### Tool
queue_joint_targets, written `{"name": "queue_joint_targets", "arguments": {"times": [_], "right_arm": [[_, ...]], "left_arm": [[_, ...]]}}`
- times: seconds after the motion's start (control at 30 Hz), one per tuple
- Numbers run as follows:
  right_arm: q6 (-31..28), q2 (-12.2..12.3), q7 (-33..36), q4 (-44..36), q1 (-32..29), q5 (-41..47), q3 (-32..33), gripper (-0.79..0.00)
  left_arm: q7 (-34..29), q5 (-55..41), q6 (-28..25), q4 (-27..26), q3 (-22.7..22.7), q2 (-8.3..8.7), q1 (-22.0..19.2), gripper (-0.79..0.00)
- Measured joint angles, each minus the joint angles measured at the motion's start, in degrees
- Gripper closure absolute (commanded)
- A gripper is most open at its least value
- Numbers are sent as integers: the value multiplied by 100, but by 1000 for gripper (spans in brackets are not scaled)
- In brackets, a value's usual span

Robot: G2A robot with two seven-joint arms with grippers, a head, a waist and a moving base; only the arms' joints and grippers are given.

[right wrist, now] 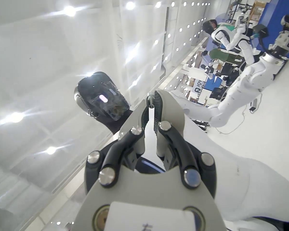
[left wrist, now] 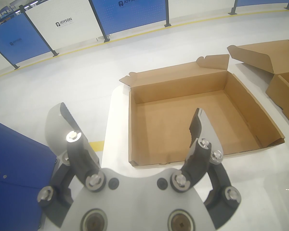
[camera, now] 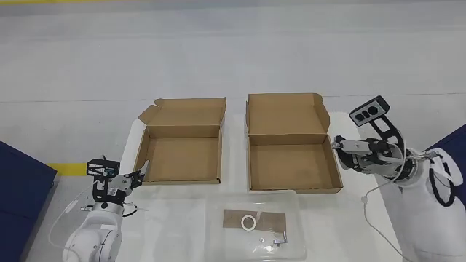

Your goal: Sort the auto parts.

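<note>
— When you count what stands on the desk, what do you get?

— Two cardboard boxes, side by side at the back, both with their lids folded open. I see nothing lying in the left box or in the right box. In front of them, near the middle, stands one clear tray.

— And the parts?

— In the tray I count three things: one cardboard sheet lying flat, one white ring resting on that sheet, and one loose metal piece just beside the sheet, nearer the front edge. It is too small to say what sort of part it is. A fourth thing, one tiny metal part, sits at the tip of a pincer, well apart from the tray.

— Which pincer?

— The right pincer. Its two fingers are drawn almost together and pinch that tiny part between their tips. From above, it sits at the right-hand wall of the right box. I cannot tell how high over the box it hangs.

— The other one?

— The left pincer has its two fingers spread wide, with nothing between them. It sits at the near left corner of the left box and points forward, along the desk's left edge.
</note>
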Motion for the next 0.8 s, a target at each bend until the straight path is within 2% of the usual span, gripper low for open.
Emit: {"name": "queue_joint_targets", "arguments": {"times": [0.1, 0.17, 0.33, 0.53, 0.67, 0.8], "right_arm": [[-4, 4, -16, -15, -4, 118, 0, 0], [-6, 59, -196, -174, -40, -208, 37, 0], [311, 226, -268, -316, -16, -2367, 143, 0], [548, 376, -225, -319, 286, -3980, -28, 0], [518, 446, -123, -261, 533, -4679, -272, 0], [504, 449, -118, -258, 548, -4705, -283, 0]], "left_arm": [[0, 0, 0, 0, 0, 0, 0, -785], [0, 0, 0, 0, 0, 0, 0, -785], [0, 0, 0, 0, 0, 0, 0, -785], [0, 0, 0, 0, 0, 0, 0, -785], [0, 0, 0, 0, 0, 0, 0, -785], [0, 0, 0, 0, 0, 0, 0, -785]]}}
